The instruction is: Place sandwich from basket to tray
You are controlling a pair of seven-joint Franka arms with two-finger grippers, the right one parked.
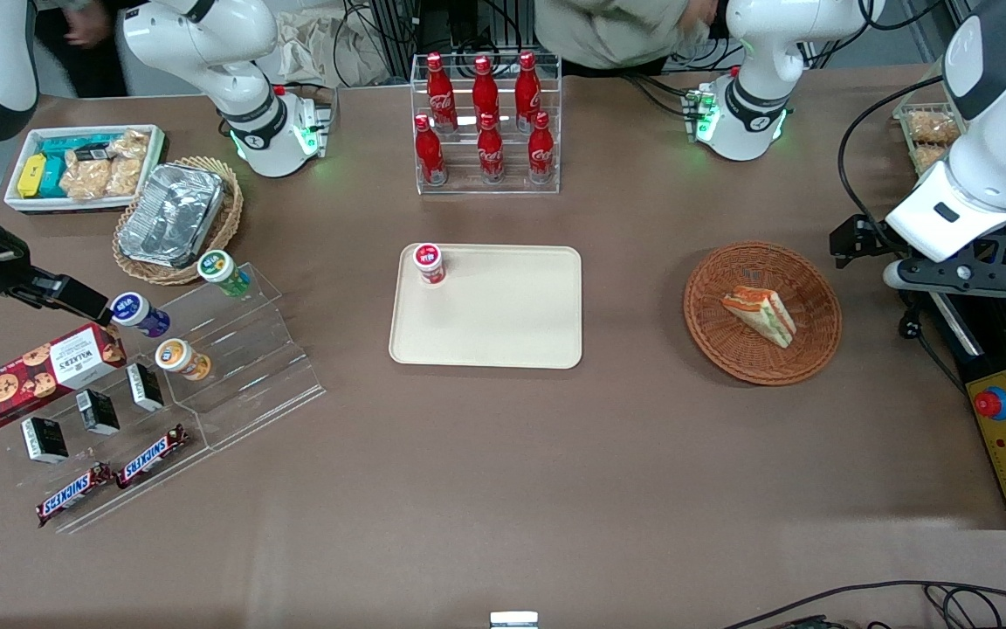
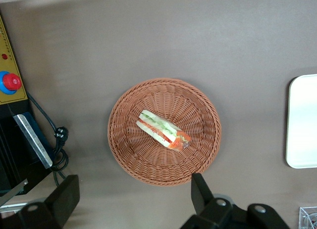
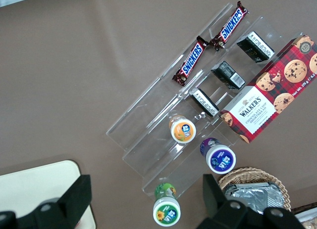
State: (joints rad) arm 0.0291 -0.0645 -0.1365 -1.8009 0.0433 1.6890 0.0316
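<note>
The small triangular white-bread sandwich [image 2: 163, 129] in clear wrap lies in the round reddish-brown wicker basket [image 2: 129, 155], likely light, soft and slippery, best pinched gently across its flat bread faces by the high-hovering tool [image 2: 133, 195], its fingers apart.

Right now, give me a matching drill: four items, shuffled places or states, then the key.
1. triangular wrapped sandwich
2. red-lidded small jar
3. left arm's tool
4. crinkled foil container

A. in tan wicker basket
B. open, above the table beside the basket
C. on cream plastic tray
D. in reddish-brown wicker basket

Pairs: 1-D, 2-C, 3-B, 4-A
</note>
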